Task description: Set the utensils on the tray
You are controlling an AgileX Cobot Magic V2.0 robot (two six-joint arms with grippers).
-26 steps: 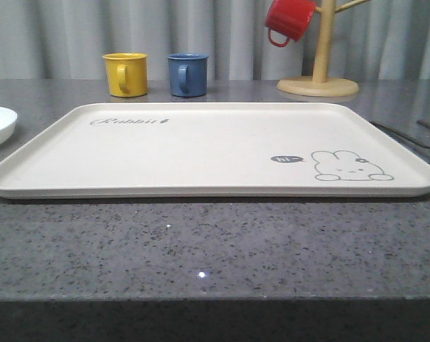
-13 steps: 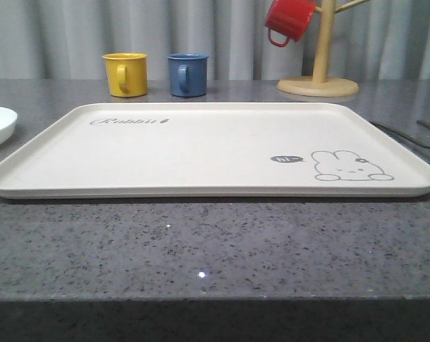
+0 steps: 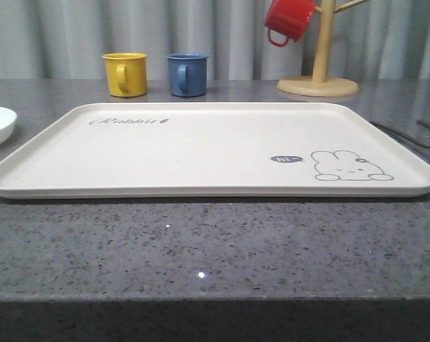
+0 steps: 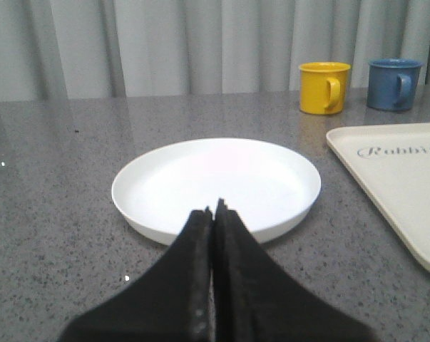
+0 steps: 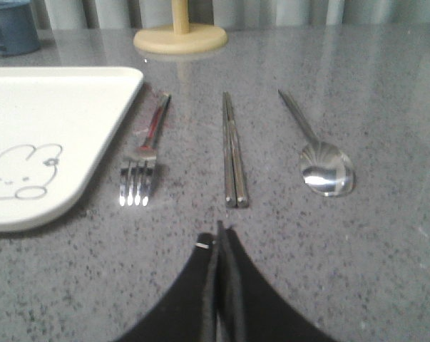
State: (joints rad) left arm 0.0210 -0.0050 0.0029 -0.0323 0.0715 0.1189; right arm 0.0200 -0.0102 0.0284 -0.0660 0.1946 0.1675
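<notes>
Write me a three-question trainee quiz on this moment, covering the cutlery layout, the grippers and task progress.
1. Which utensil lies nearest the tray: fork, chopsticks or spoon?
2. True or false: the left gripper is shut on the white plate.
3. How many utensils are on the tray so far?

Key
1. The fork; the chopsticks lie in the middle and the spoon farthest.
2. False; it is shut empty, and so is the right gripper.
3. None; all lie on the countertop.
</notes>
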